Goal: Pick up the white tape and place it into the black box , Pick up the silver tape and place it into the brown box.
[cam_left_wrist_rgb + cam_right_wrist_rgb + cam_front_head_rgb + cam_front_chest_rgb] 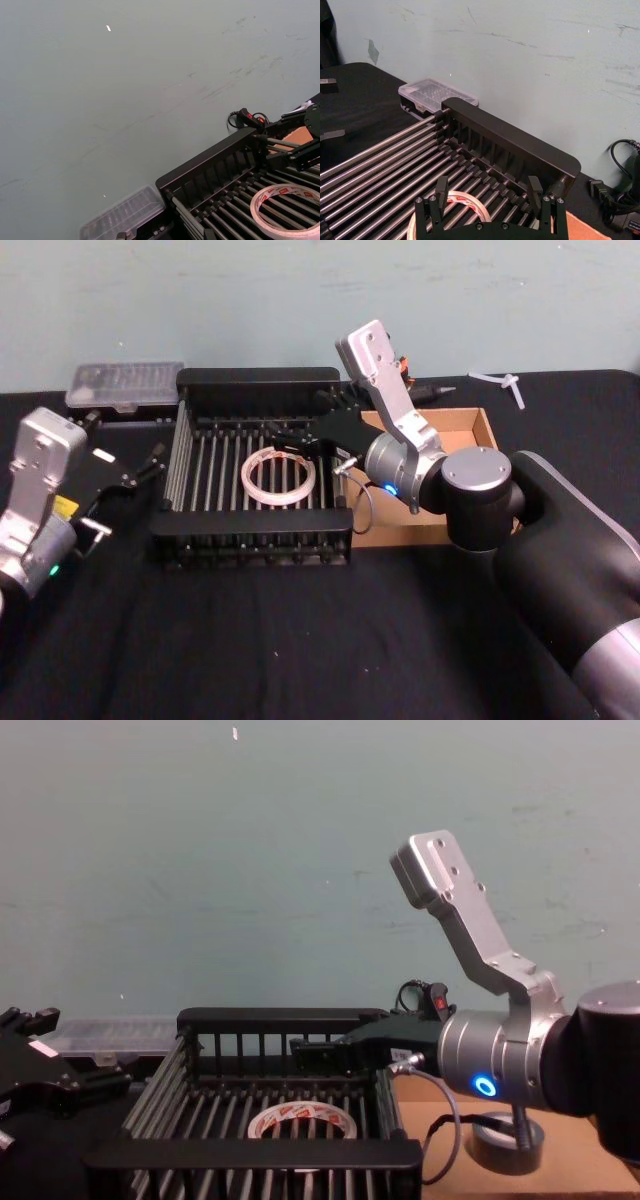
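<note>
The white tape (247, 478) lies flat on the barred floor of the black box (185, 475), a little right of its middle. My right gripper (300, 435) hovers over the crate's back right part, open and empty, with the ring just below it. In the right wrist view its fingertips (441, 186) stand wide apart above the white tape (470, 201). From the chest, the silver tape (505, 1140) stands on the floor of the brown box (585, 1160), behind my right arm. My left gripper (125, 490) rests open to the left of the crate.
A clear plastic case (125, 385) lies to the left of the crate's back end. Black cables and a plug (425, 390) sit behind the brown box (470, 425), with a white plastic piece (505, 383) at the back right. A pale wall closes the back.
</note>
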Robot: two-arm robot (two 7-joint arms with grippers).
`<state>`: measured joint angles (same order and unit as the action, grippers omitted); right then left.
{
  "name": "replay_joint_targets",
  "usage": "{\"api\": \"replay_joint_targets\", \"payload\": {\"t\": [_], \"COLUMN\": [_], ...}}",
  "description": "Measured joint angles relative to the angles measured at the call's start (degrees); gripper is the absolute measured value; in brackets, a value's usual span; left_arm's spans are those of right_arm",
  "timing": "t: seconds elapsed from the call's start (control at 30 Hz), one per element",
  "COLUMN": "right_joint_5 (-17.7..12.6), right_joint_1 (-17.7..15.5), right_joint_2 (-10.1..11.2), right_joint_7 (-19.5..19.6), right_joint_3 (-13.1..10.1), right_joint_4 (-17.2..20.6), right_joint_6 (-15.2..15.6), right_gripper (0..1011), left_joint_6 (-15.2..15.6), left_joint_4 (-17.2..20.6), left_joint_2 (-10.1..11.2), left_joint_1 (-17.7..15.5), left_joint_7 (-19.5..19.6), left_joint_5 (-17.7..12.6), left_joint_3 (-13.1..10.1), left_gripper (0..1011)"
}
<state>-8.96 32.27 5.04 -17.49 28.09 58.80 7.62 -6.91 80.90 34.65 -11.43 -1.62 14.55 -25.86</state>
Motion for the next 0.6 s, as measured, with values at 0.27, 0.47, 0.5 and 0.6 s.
{"api": "replay_joint_targets", "payload": {"t": [0.27, 0.47, 0.5, 0.6], "right_joint_5": [0.0, 0.1, 0.1, 0.1], "right_joint_1": [0.0, -1.2, -1.4, -2.3], "right_joint_2": [0.0, 0.4, 0.6, 1.3], "right_joint_7": [0.0, -0.3, -0.3, -0.4], "right_joint_3": [-0.1, -1.5, -1.7, -2.6], "right_joint_4": [0.0, 2.2, 2.7, 4.9], "right_joint_6": [0.0, 0.1, 0.2, 0.7], "right_gripper": [1002, 1002, 1002, 1002], "left_joint_6": [0.0, 0.0, 0.0, 0.0], "left_joint_4": [0.0, 0.0, 0.0, 0.0], "left_joint_2": [0.0, 0.0, 0.0, 0.0], "left_joint_1": [0.0, 0.0, 0.0, 0.0], "left_joint_7": [0.0, 0.0, 0.0, 0.0], "left_joint_5": [0.0, 0.0, 0.0, 0.0], "left_joint_3": [0.0, 0.0, 0.0, 0.0], "left_gripper": [1001, 1001, 1002, 1001]}}
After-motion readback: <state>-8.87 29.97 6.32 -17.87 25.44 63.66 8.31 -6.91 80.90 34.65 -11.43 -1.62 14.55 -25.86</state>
